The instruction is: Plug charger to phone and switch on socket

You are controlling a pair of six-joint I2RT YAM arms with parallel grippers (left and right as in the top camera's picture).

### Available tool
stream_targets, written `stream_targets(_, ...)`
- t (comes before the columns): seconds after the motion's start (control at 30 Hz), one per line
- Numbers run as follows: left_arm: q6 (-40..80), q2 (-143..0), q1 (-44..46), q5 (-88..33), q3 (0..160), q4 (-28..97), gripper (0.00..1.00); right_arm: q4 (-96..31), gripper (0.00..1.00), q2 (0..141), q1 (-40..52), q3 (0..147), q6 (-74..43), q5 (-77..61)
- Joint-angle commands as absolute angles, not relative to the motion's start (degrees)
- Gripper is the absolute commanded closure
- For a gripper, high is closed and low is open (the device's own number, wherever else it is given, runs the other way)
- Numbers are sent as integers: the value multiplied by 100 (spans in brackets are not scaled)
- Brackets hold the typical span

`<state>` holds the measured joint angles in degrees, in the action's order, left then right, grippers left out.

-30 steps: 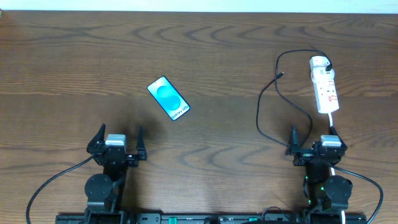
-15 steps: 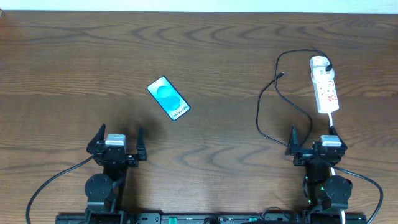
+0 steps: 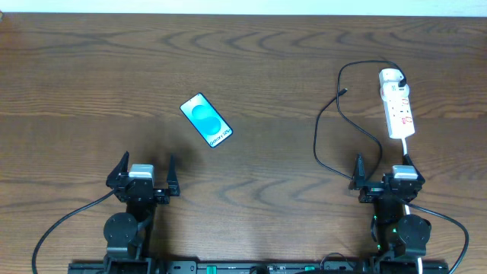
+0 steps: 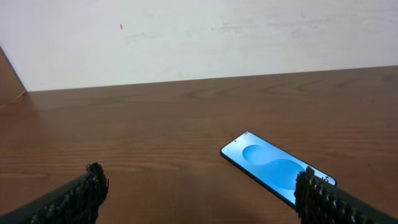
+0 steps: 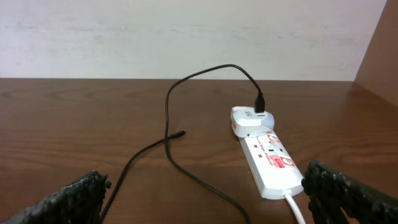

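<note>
Table: the table (image 3: pixel 251 61) is dark brown wood with a wavy grain and fills almost all of the overhead view.
Wall: the wall (image 4: pixel 217 37) is off-white, plain and faintly scuffed, and rises straight from the table's far edge.
Wall mark: a tiny red speck (image 4: pixel 121 26) sits high above the table's far edge, toward its left end.
Side panels: a brown board (image 4: pixel 7 81) stands at the table's far left corner; a second brown board (image 5: pixel 379 50) stands at its far right corner.
Light: even and diffuse, with a dull sheen on the table and only soft shadows.
</note>
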<state>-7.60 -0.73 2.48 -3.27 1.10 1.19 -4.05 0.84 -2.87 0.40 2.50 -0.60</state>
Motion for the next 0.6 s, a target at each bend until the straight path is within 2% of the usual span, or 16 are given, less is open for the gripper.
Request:
stream_targets(0.0,-832,-23,272,-390,25,-47,2,-427,1,38,-318,32,178,-16)
stream_targets(0.13,-727,-23,272,-910,25,-1068,2,-427,1,38,-318,32,178,-16)
stream_targets(0.27,-773,-23,270,-919,40,-2115,2,-427,1,38,-318,32,178,-16)
stream_targets(0.57,-792,-340,270,-917,714,-2307,2,-427,1,38,-318,32,178,-16)
